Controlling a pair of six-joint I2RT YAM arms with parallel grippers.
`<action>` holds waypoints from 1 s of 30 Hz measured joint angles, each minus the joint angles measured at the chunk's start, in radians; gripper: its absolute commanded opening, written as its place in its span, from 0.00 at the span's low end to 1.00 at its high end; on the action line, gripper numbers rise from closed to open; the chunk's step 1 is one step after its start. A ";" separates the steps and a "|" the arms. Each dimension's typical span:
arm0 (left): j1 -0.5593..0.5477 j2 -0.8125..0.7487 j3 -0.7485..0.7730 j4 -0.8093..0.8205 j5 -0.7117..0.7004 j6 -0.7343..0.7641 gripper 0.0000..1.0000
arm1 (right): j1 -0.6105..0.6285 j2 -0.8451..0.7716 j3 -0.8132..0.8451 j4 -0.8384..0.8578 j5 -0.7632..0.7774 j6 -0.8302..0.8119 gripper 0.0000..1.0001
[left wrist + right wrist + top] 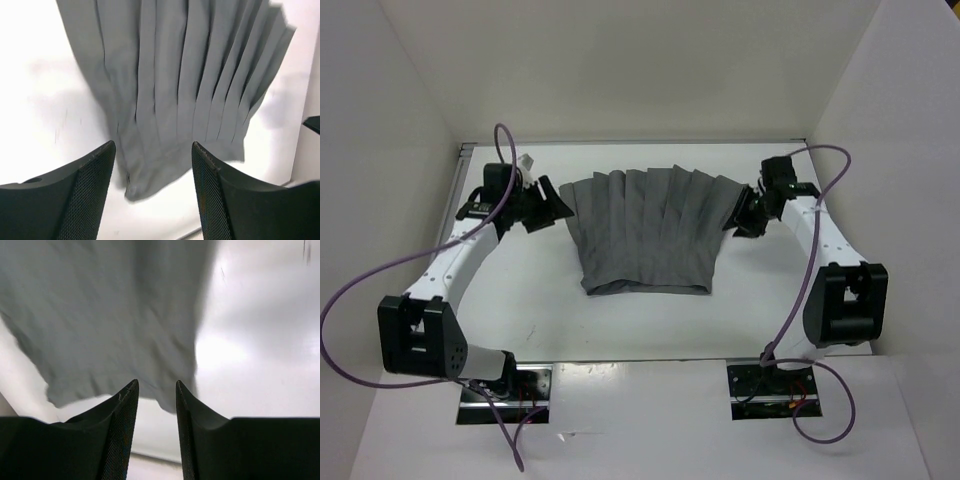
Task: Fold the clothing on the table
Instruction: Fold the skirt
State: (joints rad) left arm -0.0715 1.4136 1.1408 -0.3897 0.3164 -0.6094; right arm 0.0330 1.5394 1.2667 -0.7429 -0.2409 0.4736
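Note:
The clothing, a dark grey pleated garment, lies spread flat in the middle of the white table, wider at the far edge. My left gripper hovers at its far left corner, open and holding nothing. In the left wrist view the clothing fans out ahead of that gripper, and one corner of it lies on the table between the fingers. My right gripper is at the far right corner, open too. In the right wrist view the clothing, blurred, ends just beyond the right gripper.
White walls enclose the table on the left, back and right. A metal strip runs along the far left edge. Purple cables loop out from both arms. The arm bases sit at the near edge.

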 measured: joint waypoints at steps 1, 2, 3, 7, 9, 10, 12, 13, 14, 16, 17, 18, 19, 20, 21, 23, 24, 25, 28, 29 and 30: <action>-0.005 -0.029 -0.033 -0.008 0.001 0.002 0.70 | 0.000 -0.014 -0.045 -0.011 -0.004 0.000 0.41; -0.011 -0.046 -0.069 -0.011 0.007 0.003 0.70 | 0.000 -0.021 -0.082 -0.023 -0.007 0.003 0.41; -0.021 -0.055 -0.106 -0.014 0.014 0.005 0.70 | 0.000 -0.024 -0.113 -0.033 -0.009 0.005 0.41; -0.055 -0.054 -0.262 -0.051 0.032 0.008 0.70 | 0.000 -0.030 -0.152 -0.062 -0.011 0.012 0.41; -0.059 -0.051 -0.303 -0.075 0.037 0.007 0.70 | 0.000 -0.043 -0.152 -0.061 -0.011 0.014 0.41; -0.059 -0.047 -0.311 -0.075 0.037 0.008 0.70 | 0.000 -0.053 -0.152 -0.061 -0.011 0.016 0.41; -0.059 -0.032 -0.311 -0.066 0.042 0.008 0.70 | 0.000 -0.066 -0.152 -0.062 -0.011 0.021 0.41; -0.060 -0.023 -0.311 -0.058 0.045 0.008 0.70 | 0.000 -0.070 -0.152 -0.062 -0.011 0.023 0.41; -0.063 -0.012 -0.311 -0.049 0.046 0.008 0.70 | 0.000 -0.073 -0.152 -0.063 -0.011 0.025 0.41; -0.070 0.008 -0.311 -0.039 0.050 0.008 0.70 | 0.000 -0.074 -0.152 -0.066 -0.010 0.027 0.41; -0.077 0.018 -0.311 -0.033 0.053 0.007 0.70 | 0.000 -0.074 -0.152 -0.069 -0.009 0.027 0.41; -0.084 0.026 -0.311 -0.027 0.056 0.007 0.70 | 0.000 -0.076 -0.152 -0.073 -0.006 0.027 0.41; -0.090 0.032 -0.311 -0.021 0.060 0.006 0.70 | 0.000 -0.078 -0.153 -0.077 -0.005 0.027 0.41; -0.098 0.040 -0.311 -0.014 0.064 0.006 0.70 | 0.000 -0.083 -0.153 -0.081 -0.002 0.027 0.41; -0.107 0.049 -0.311 -0.008 0.067 0.006 0.70 | 0.000 -0.088 -0.154 -0.083 -0.001 0.027 0.41; -0.123 0.067 -0.311 0.001 0.072 0.005 0.69 | 0.000 -0.103 -0.159 -0.088 0.002 0.027 0.41; -0.130 0.076 -0.311 0.002 0.074 0.004 0.69 | 0.000 -0.112 -0.162 -0.091 0.005 0.027 0.41; -0.137 0.082 -0.312 0.002 0.075 0.004 0.67 | 0.000 -0.118 -0.164 -0.095 0.007 0.029 0.41; -0.162 0.093 -0.315 0.002 0.075 0.004 0.62 | 0.000 -0.133 -0.170 -0.102 0.014 0.034 0.41; -0.169 0.094 -0.319 0.002 0.074 0.002 0.61 | 0.000 -0.138 -0.175 -0.104 0.016 0.035 0.41; -0.176 0.094 -0.324 0.002 0.074 0.002 0.59 | 0.000 -0.142 -0.178 -0.108 0.017 0.037 0.41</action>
State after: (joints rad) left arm -0.2478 1.5078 0.8169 -0.3878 0.3908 -0.6071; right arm 0.0330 1.3972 1.0889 -0.8509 -0.2241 0.5102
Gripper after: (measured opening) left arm 0.619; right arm 0.413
